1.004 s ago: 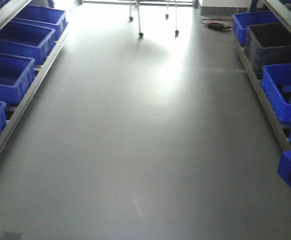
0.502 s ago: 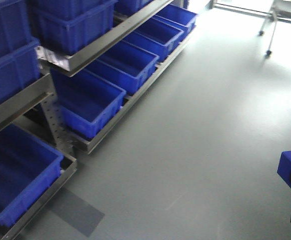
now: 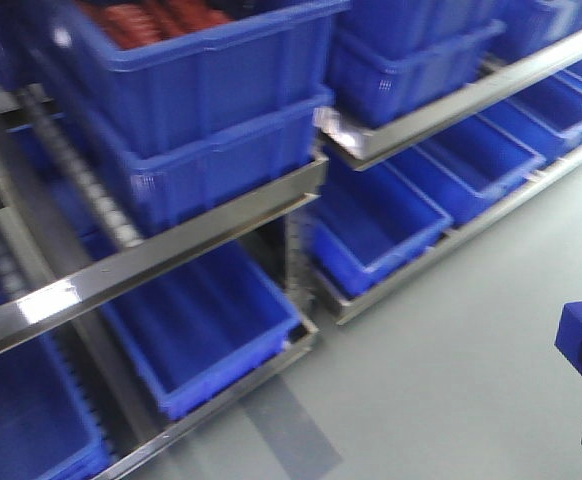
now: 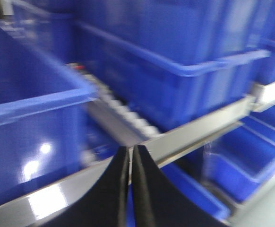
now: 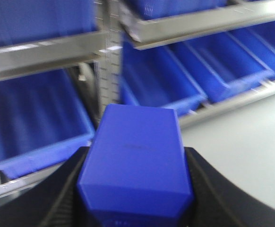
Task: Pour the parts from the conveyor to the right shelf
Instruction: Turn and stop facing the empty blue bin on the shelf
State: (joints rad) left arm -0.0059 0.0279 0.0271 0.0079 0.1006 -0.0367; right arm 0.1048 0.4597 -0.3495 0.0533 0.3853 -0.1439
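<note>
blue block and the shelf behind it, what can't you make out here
- blue block: in the right wrist view the right gripper hides its sides; the front view crops it at the right edge.
- red items in the top tub: blurred, cut by the top edge.
- conveyor: in no view.

The blue block, upright, faces the tub-laden steel shelf.

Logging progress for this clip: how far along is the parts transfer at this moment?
Done: the blue block is picked up, clamped in the right tool; no conveyor in view. In hand: it is held facing the shelf of blue tubs. Left: getting it into a tub. The left tool is shut and empty.
</note>
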